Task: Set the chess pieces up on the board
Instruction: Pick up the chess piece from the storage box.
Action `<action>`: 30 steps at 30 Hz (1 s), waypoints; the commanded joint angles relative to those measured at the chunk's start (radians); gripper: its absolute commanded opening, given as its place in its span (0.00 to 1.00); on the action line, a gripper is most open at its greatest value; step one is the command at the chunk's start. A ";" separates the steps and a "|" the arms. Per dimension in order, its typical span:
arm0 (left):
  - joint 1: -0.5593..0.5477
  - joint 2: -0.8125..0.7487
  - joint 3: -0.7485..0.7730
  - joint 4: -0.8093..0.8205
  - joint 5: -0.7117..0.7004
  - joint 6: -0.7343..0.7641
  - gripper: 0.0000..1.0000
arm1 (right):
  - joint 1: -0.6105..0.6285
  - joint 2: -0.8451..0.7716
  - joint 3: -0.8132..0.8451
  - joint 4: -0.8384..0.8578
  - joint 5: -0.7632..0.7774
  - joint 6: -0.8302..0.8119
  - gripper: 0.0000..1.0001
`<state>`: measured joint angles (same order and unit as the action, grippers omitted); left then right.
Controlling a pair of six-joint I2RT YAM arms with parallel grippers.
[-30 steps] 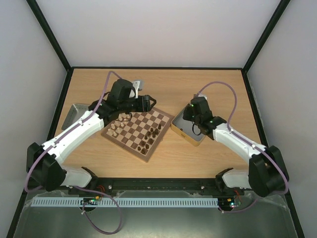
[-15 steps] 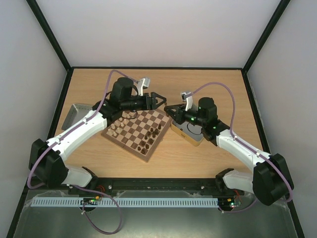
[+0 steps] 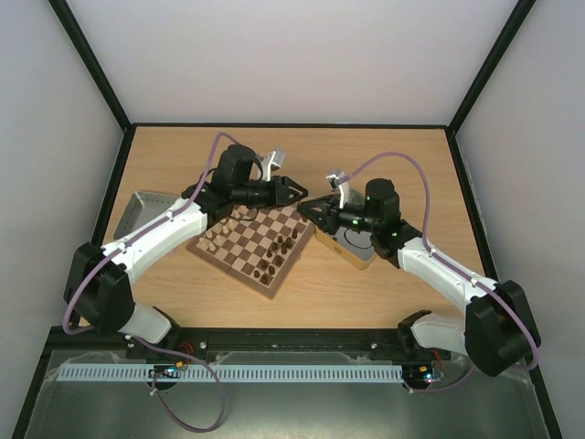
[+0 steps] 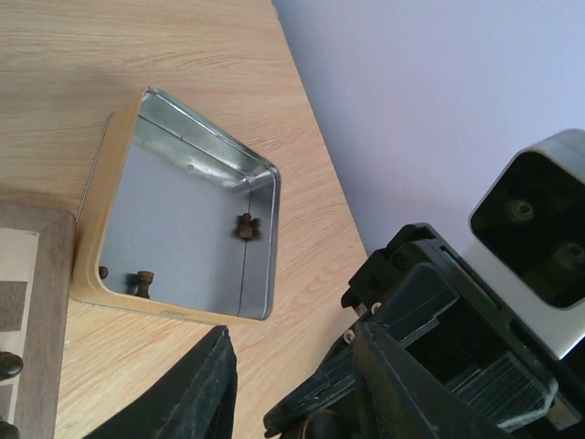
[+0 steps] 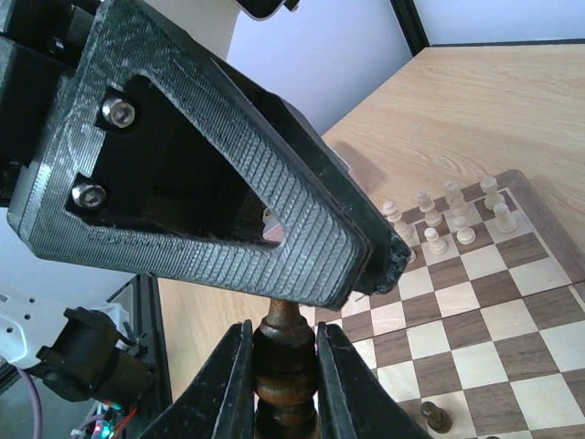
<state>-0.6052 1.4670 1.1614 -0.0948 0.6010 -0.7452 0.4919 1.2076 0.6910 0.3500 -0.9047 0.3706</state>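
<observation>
Tabletop (image 3: 384, 155): piece (image 5: 281, 366) lengthwise in right hand (image 3: 312, 204)

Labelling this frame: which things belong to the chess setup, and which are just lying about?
Job: board; pale pieces on it; dark piece in right end effector; loose pieces in tin.
Lying about: the tin itself; tray.

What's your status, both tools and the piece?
Right tool shut on dark piece. Left tool at the piece's top, grip unclear. Board partly set; more pieces in the tin.
</observation>
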 commanded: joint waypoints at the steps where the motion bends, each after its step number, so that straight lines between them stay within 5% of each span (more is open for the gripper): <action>1: 0.005 0.002 0.015 -0.030 0.040 0.012 0.35 | -0.002 0.004 0.030 0.037 -0.009 -0.017 0.15; 8: 0.005 -0.031 -0.008 -0.056 0.041 0.024 0.32 | -0.002 0.028 0.041 0.027 -0.008 -0.009 0.15; 18: 0.004 -0.020 -0.009 -0.045 0.063 0.021 0.07 | -0.002 0.035 0.047 0.022 -0.002 -0.003 0.16; 30: 0.039 0.002 0.014 -0.055 -0.002 0.041 0.02 | -0.001 0.067 0.074 -0.066 -0.001 -0.026 0.19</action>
<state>-0.5896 1.4662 1.1584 -0.1425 0.6247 -0.7223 0.4919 1.2549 0.7189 0.3313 -0.9028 0.3683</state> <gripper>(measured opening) 0.104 0.182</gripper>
